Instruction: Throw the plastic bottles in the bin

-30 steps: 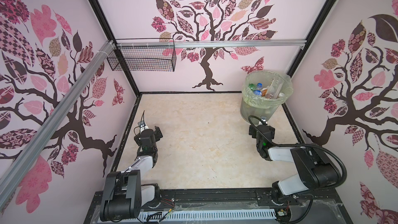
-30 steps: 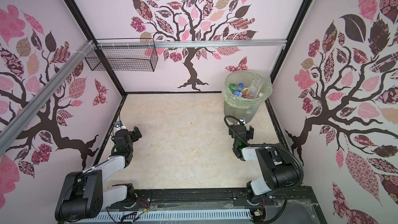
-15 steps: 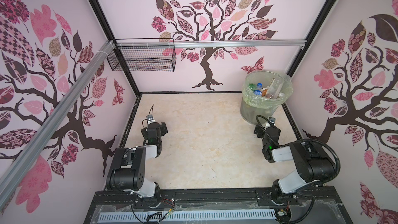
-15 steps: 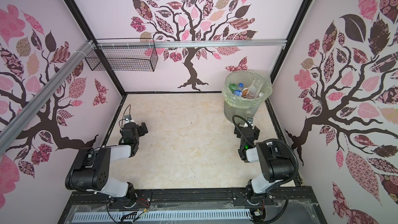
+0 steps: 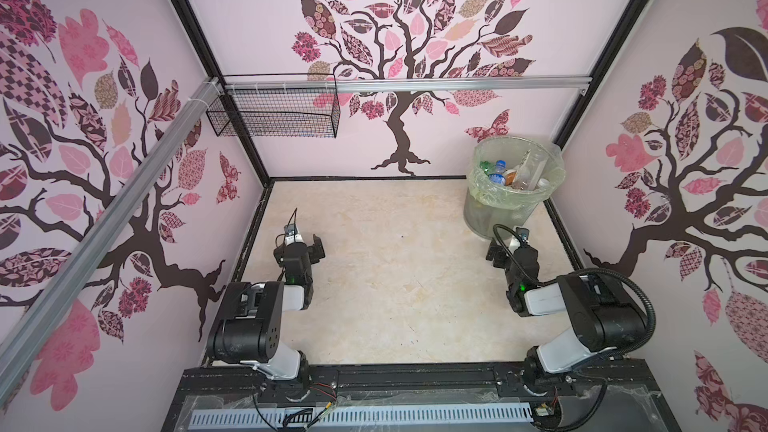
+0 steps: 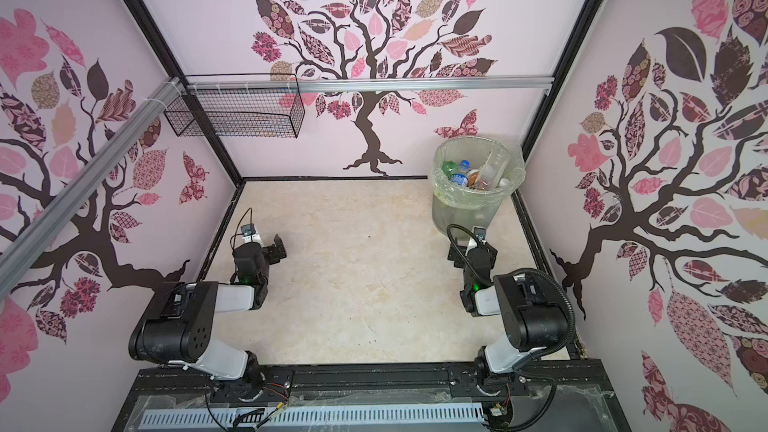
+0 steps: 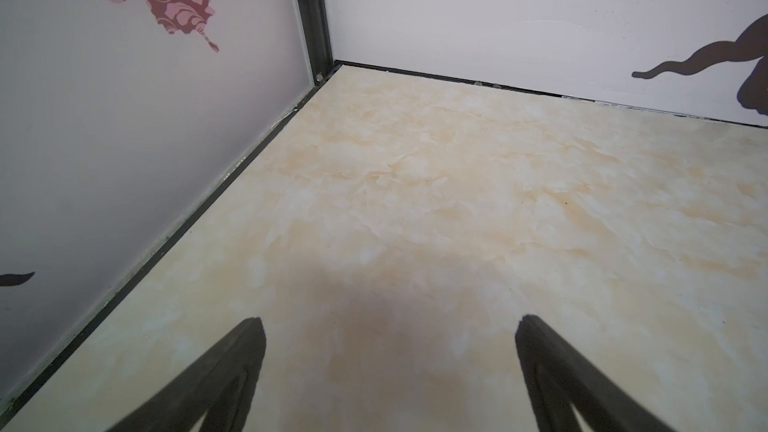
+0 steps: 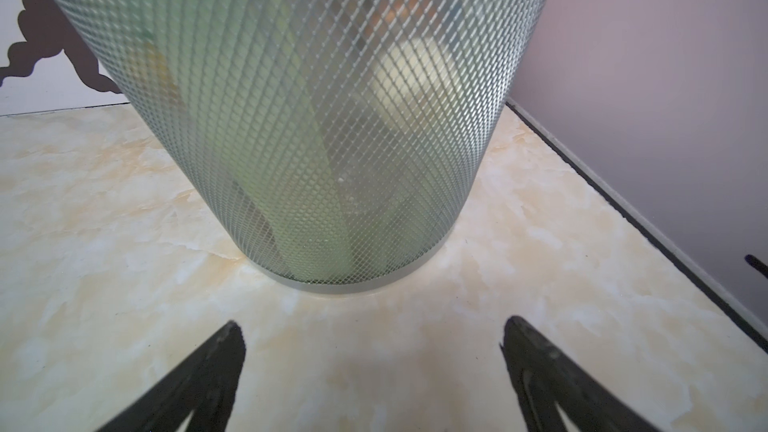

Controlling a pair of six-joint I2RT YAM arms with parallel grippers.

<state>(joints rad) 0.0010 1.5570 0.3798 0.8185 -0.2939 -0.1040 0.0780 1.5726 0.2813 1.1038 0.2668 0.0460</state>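
The bin [image 5: 492,216] [image 6: 459,218] stands in the back right corner, a grey mesh basket lined with a greenish bag. Several plastic bottles [image 5: 497,177] [image 6: 459,177] lie inside it, and none shows on the floor. My right gripper [image 5: 513,249] [image 6: 473,253] [image 8: 372,323] is open and empty, low over the floor just in front of the bin's mesh wall [image 8: 316,118]. My left gripper [image 5: 299,248] [image 6: 259,249] [image 7: 390,322] is also open and empty, near the left wall, facing the back left corner.
A black wire basket [image 5: 274,118] hangs from the aluminium rail at the back left, above the floor. Patterned walls close the cell on three sides. Both arm bases sit on the black front rail [image 5: 415,376].
Both arms are bent near the front rail, elbows raised. The left gripper moved slightly right and back, the right gripper hardly at all. Both stayed open.
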